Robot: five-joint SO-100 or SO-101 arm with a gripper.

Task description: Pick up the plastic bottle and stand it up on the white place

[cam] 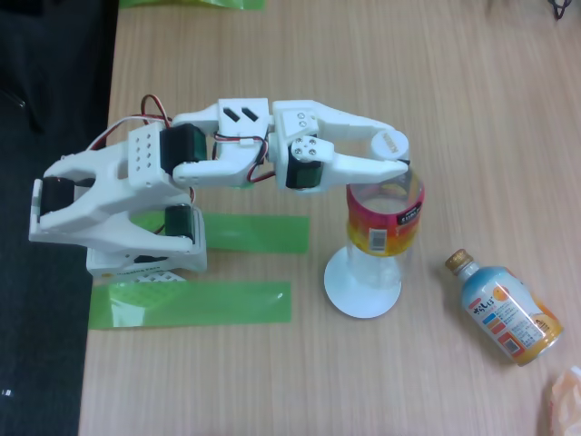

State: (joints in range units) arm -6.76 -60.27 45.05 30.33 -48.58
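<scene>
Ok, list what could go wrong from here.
1. The bottle stands on the white disc with the tool at its top; its upper part sits to the right of the disc in this view, so it may be tilted and could tip on release.
2. A sideways pull-out could drag the top and topple it.
3. If it falls right, it may hit the small bottle lying there.

Open bare table (381, 64) above and to the right of the upright plastic bottle (383, 222) in the fixed view. Blocked lower right by a lying blue-and-orange bottle (502, 309), near but apart. Left approach taken up by the arm (227, 154) and green tape strips (195, 302). Clear wood below the white disc (361, 300).
</scene>
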